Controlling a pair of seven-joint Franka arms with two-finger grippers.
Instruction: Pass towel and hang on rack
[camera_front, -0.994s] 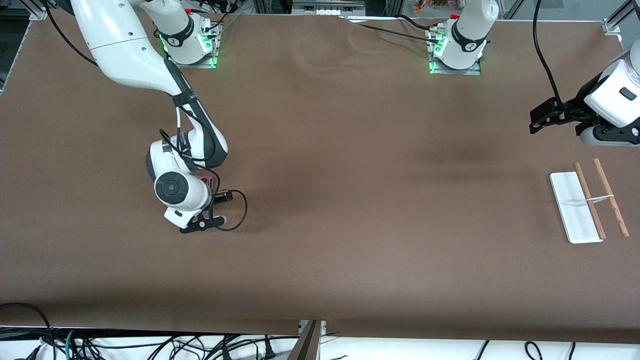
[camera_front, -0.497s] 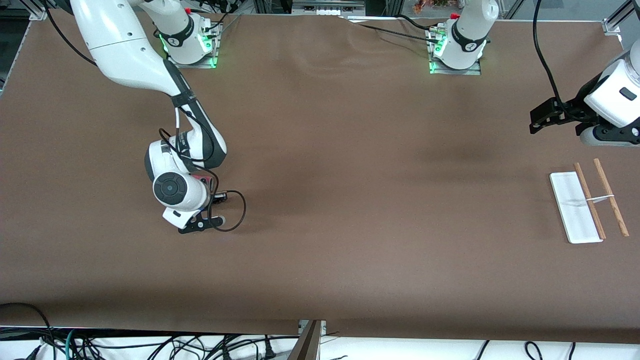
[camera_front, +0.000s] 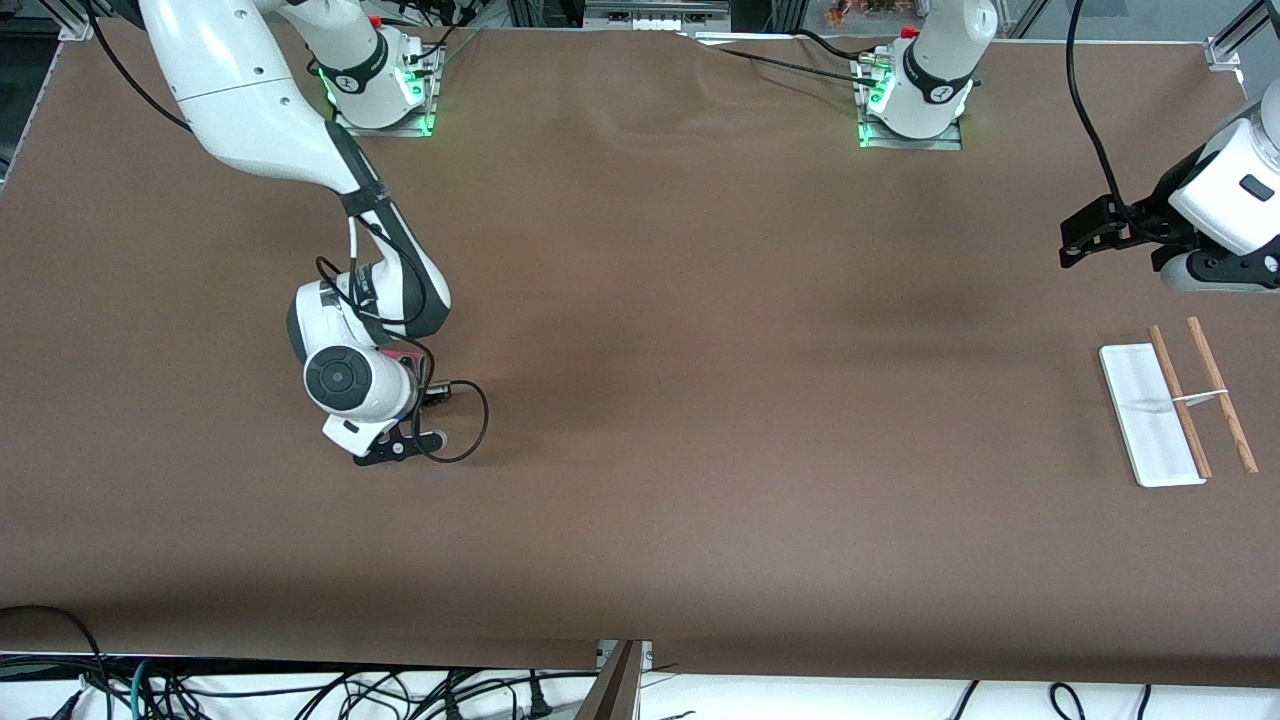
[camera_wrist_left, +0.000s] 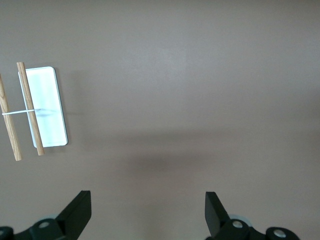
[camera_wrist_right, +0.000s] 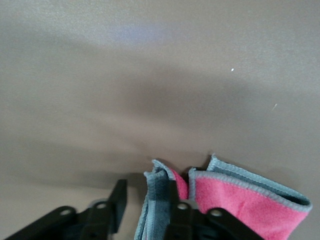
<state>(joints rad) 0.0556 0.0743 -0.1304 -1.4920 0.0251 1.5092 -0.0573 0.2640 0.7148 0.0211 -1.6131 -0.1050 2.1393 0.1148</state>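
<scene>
- Counted: two arms, two end effectors, one towel, one rack, all at one brown table (camera_front: 700, 330).
- The right end effector (camera_front: 418, 392) is positioned low over the table toward the right arm's end. In the right wrist view (camera_wrist_right: 150, 210), its fingers are seen closing around a raised fold of the towel (camera_wrist_right: 240, 200).
- The towel (camera_front: 405, 355) is pink-red and fuzzy with grey-blue stitched edging and a grey underside. In the front view only a small pink patch is exposed beside the wrist.
- The left end effector (camera_front: 1075, 240) is held above the table near the rack, waiting; its fingers (camera_wrist_left: 77, 212) are spread wide with nothing between them.
- The rack (camera_front: 1175, 405) lies on the table toward the left arm's end: one flat white base, two parallel brown rods, one thin metal crosspiece.
</scene>
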